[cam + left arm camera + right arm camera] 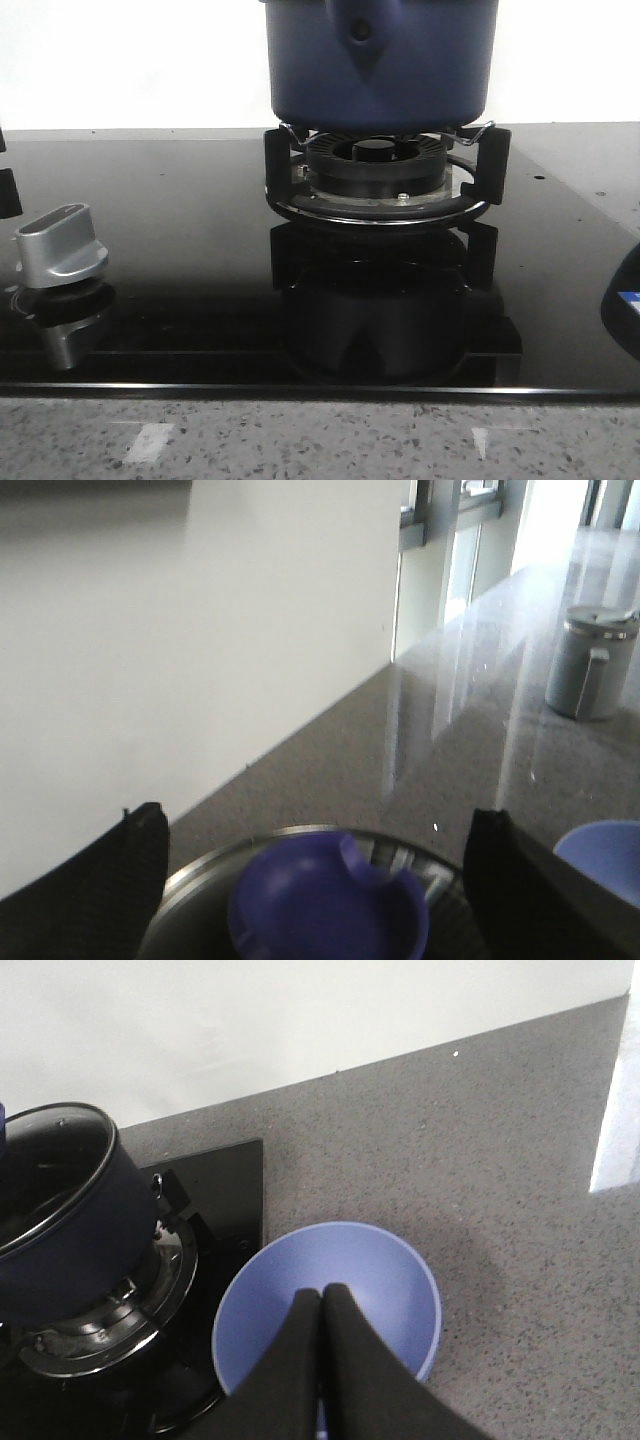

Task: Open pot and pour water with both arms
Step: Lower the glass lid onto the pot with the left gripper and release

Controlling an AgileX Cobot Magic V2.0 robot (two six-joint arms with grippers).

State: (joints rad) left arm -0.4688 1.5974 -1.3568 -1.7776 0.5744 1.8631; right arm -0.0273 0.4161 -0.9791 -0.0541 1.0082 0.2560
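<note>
Pot [380,65] sits on the burner [378,170], its mouth covered by a glass lid in the right wrist view. Just beside the burner, on the counter [500,1140], lies a lighter blue bowl [330,1290]. The right gripper [322,1295] hangs over that bowl with its fingers pressed together, empty. The left gripper [320,880] is spread wide around a blue knob [325,900] on a lid [200,880]; contact cannot be told. With water inside, the pot will likely be heavy, its matte walls stiff; the shield-shaped handle mount [362,35] looks the surest hold.
</note>
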